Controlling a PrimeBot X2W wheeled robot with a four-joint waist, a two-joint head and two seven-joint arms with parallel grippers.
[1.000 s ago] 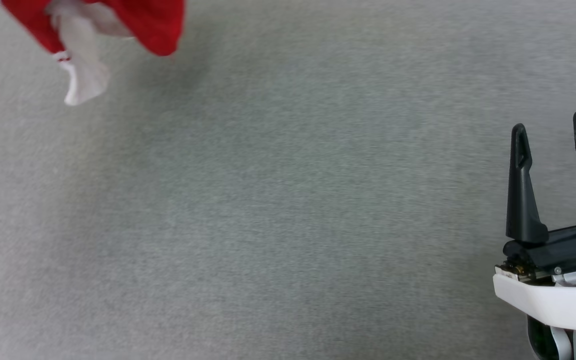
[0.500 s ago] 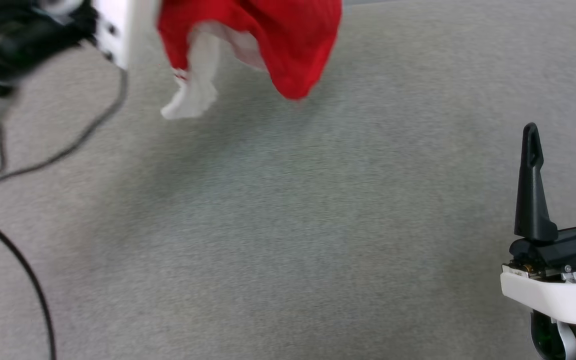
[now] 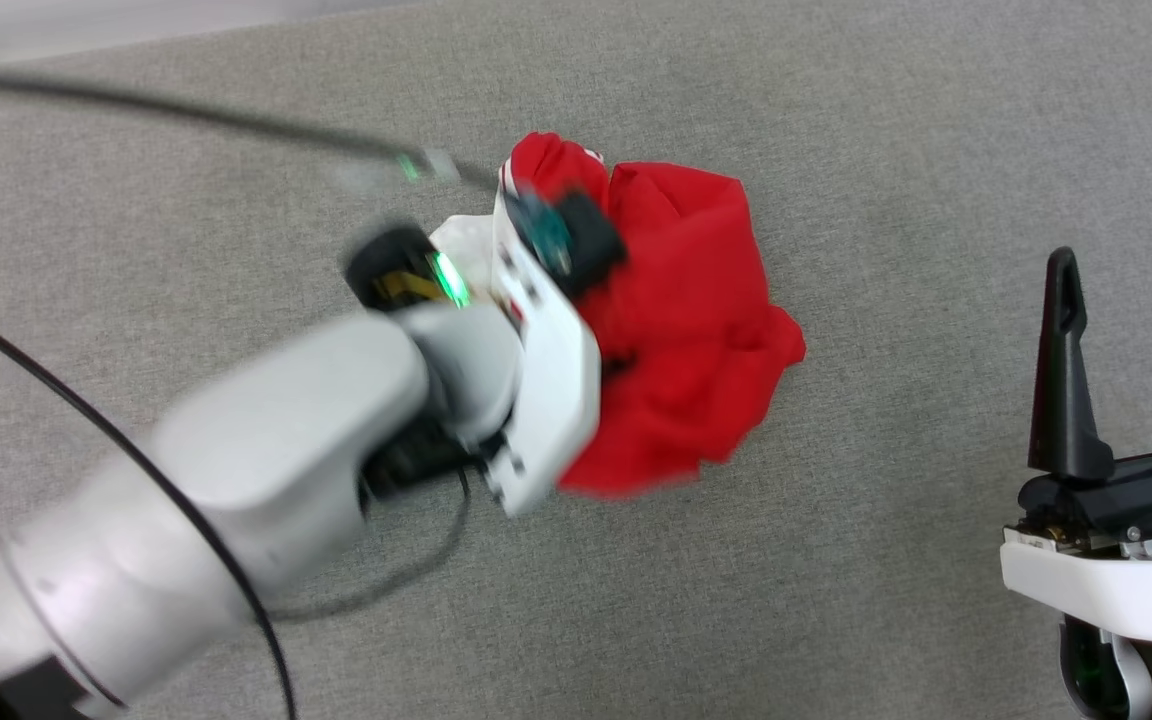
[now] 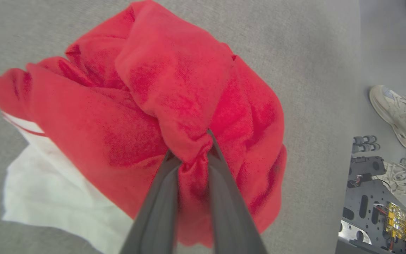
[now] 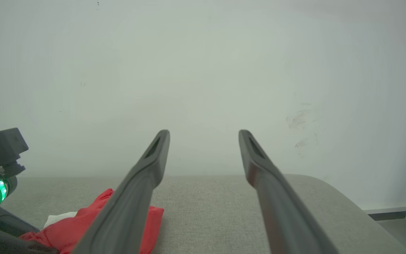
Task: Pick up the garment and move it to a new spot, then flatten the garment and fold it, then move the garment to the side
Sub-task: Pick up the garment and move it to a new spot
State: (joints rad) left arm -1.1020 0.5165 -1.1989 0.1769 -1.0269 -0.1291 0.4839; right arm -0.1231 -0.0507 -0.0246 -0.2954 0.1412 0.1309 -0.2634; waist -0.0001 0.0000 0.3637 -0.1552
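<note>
My left jaws are pinched narrow on a fold of the red shirt (image 4: 174, 81). It sits bunched in a heap on the grey fabric surface (image 3: 936, 150), a white sleeve (image 4: 48, 190) spilling out beside it. My right jaws stand wide, holding nothing, well off to the shirt's right.

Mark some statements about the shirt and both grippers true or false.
The left gripper is shut on the crumpled red jersey shirt with white sleeves. True.
The right gripper holds a sleeve. False: its fingers stand apart, holding nothing.
The shirt lies flat and folded. False: it is bunched up.
The shirt rests on the grey fabric surface. True.
</note>
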